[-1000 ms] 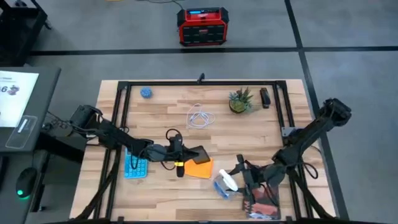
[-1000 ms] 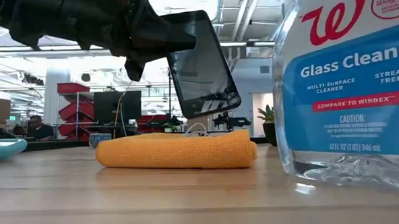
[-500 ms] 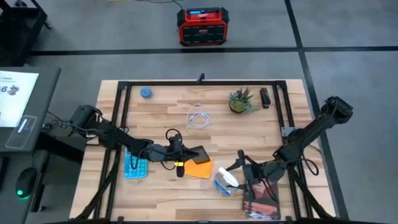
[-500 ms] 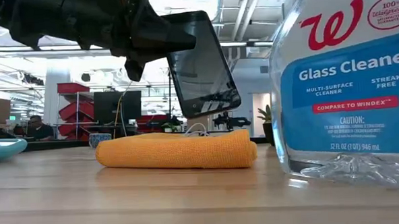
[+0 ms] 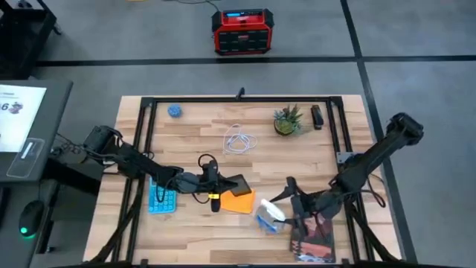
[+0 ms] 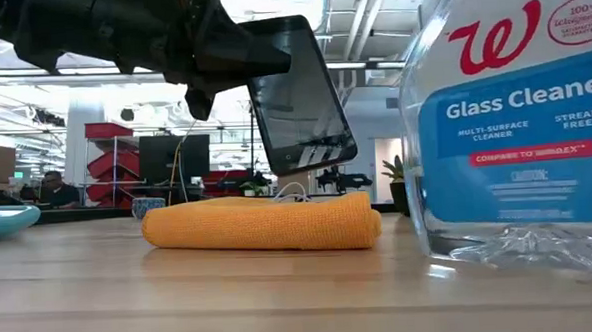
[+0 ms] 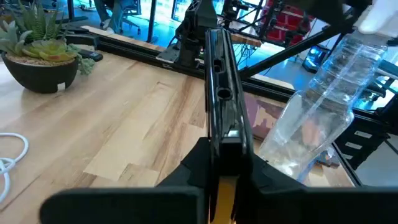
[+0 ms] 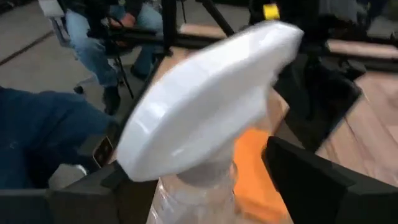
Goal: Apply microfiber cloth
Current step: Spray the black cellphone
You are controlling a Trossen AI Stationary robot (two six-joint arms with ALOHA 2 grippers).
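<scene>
My left gripper sits left of centre in the overhead frame, fingers clamped on the upper edge of a black smartphone, which I hold tilted in the air just above the microfiber cloth. In the low view the phone hangs clear of the cloth, with a gap between them.

The cloth lies on the wooden table at lower centre of the overhead frame, just right of the blue calculator and left of the glass cleaner bottle. It is orange-yellow, plain, folded into a thick soft pad with a rounded fold along its near edge.

I judge it light, limp and compressible; it will sag and may unfold if lifted by one corner. The better hold is a pinch across the folded edge nearest the bottle, deep enough to catch every layer. It should not slip on the pads, though it could drag across the wood.

My right gripper is at lower right of the overhead frame, open around the glass cleaner bottle's white spray head, over the dark reddish book.
</scene>
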